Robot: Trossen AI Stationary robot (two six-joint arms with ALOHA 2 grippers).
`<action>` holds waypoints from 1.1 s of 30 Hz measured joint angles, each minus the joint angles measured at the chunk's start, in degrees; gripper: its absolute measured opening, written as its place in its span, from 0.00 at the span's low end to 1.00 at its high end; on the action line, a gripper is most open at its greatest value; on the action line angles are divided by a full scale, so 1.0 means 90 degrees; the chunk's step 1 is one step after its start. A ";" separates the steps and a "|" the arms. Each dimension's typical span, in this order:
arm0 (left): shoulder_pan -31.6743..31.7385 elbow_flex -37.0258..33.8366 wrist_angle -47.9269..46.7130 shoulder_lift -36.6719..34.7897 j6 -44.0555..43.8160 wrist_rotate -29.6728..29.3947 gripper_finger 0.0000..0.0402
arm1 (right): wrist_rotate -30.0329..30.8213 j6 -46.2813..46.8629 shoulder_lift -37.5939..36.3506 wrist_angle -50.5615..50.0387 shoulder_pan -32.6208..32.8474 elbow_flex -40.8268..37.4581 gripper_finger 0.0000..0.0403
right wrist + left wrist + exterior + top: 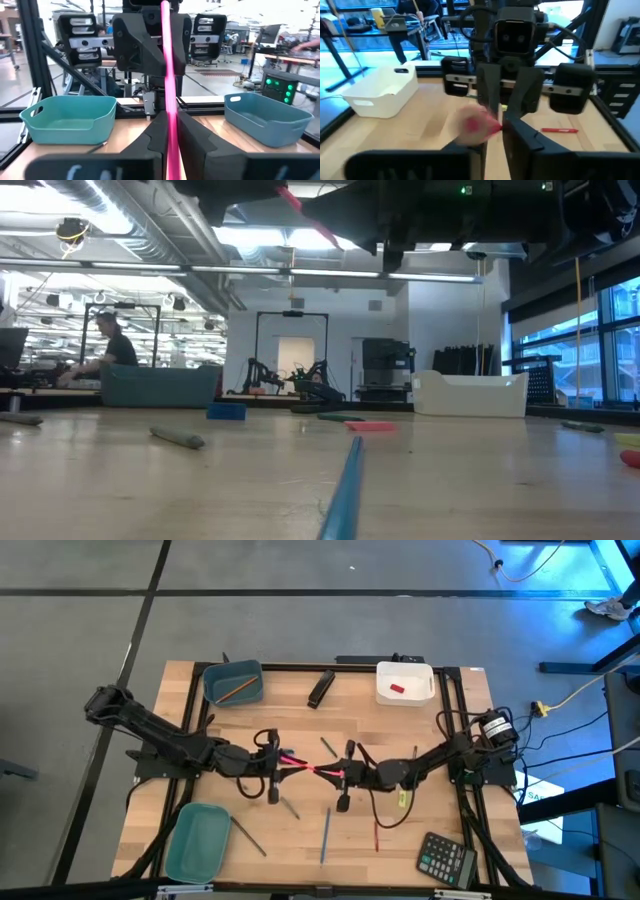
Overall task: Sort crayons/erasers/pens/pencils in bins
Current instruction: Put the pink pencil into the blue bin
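Note:
A pink pencil (308,766) hangs above the table's middle, spanning between my two grippers. My left gripper (277,758) and my right gripper (338,772) are both shut on it near its middle. The blue-grey bin (233,683) at the far left holds an orange pencil (238,688). The white bin (405,682) at the far right holds a red eraser (397,689). The teal bin (197,840) sits at the near left. A blue pencil (325,835), a red pen (376,835) and dark pens (250,837) lie flat on the table. My left gripper pinches the pencil near its middle between its two fingers, coming about level from the table's left, fingers along the pencil. The pencil is clear of the table. My right gripper pinches the pencil near its middle between its two fingers, level from the table's right. The pencil runs straight out ahead of the fingers, along them, toward the left gripper.
A black stapler-like object (321,688) lies between the two far bins. A black calculator (446,858) sits at the near right corner. A small yellow-green piece (403,798) lies under the right arm. More dark pens (290,808) lie near the middle.

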 joint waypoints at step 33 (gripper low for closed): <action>0.3033 0.2176 -0.8770 0.0147 -0.1630 -0.0459 0.01 | 0.1700 0.0981 -0.0007 -0.1745 0.0071 0.0007 0.46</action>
